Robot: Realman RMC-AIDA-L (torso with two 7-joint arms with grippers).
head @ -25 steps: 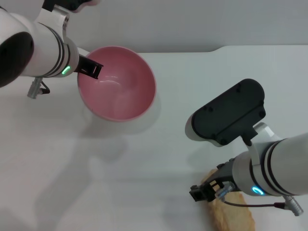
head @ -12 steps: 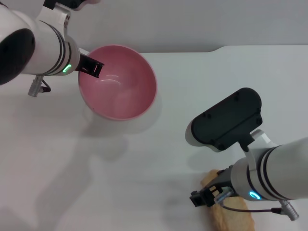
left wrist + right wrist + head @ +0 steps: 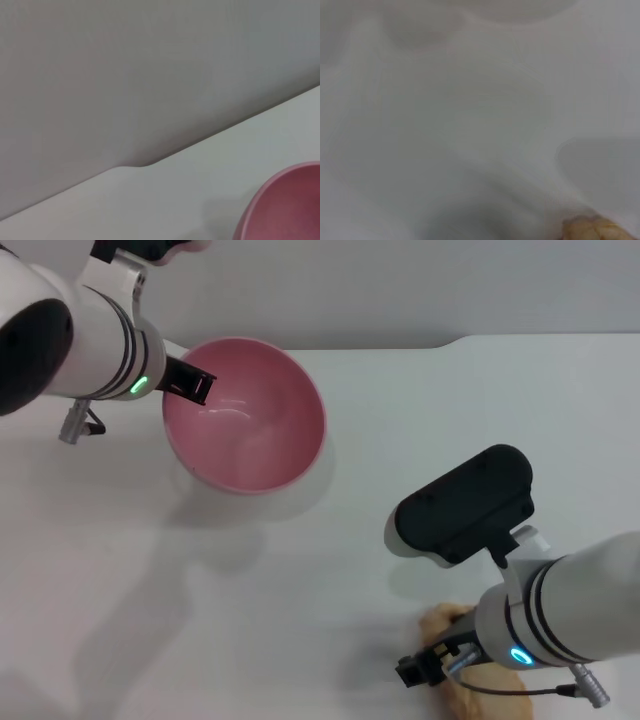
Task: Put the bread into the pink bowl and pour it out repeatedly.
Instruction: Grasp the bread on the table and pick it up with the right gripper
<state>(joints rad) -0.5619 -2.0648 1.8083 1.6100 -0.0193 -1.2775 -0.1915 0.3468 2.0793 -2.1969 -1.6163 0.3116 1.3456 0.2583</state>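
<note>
Even, soft light falls from above. On the white desk [image 3: 400,420] the arms cast pale, blurred shadows toward 7 o'clock in the head view. A faint sheen marks the pink bowl [image 3: 245,415]. The right wrist view is out of focus, the bread [image 3: 592,230] a smudge.

White arms [image 3: 580,610] (green lights), black housings.

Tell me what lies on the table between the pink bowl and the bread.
Nothing: in the head view the stretch of white table between the pink bowl and the bread is bare, crossed only by soft shadows. The right arm's dark wrist housing hangs above part of it.
</note>
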